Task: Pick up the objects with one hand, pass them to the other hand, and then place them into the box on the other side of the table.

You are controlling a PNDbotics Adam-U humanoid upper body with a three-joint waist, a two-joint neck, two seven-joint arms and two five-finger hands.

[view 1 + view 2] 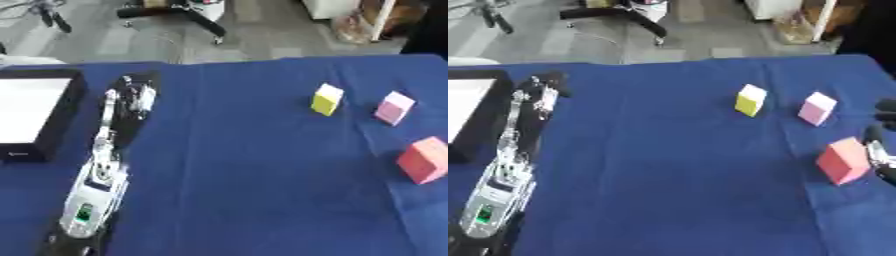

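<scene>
Red cube (843, 161): on the blue-draped worktop (667, 165), near right side, tilted on the cloth. Right hand (883, 150) shows just beside it at the right edge of the right eye view; whether it touches the cube, or how its fingers stand, cannot be told.

Pink cube (816, 108): farther back on the right, apart from the red one.

Yellow cube (327, 99): left of the pink cube, white top face, well apart from both hands.

Box (35, 112): black walls, white interior, at the worktop's left edge.

Left hand (133, 97): extended forward just beside the box, holding nothing; fingers appear relaxed, not clenched. Silver forearm behind it bears a green light.
</scene>
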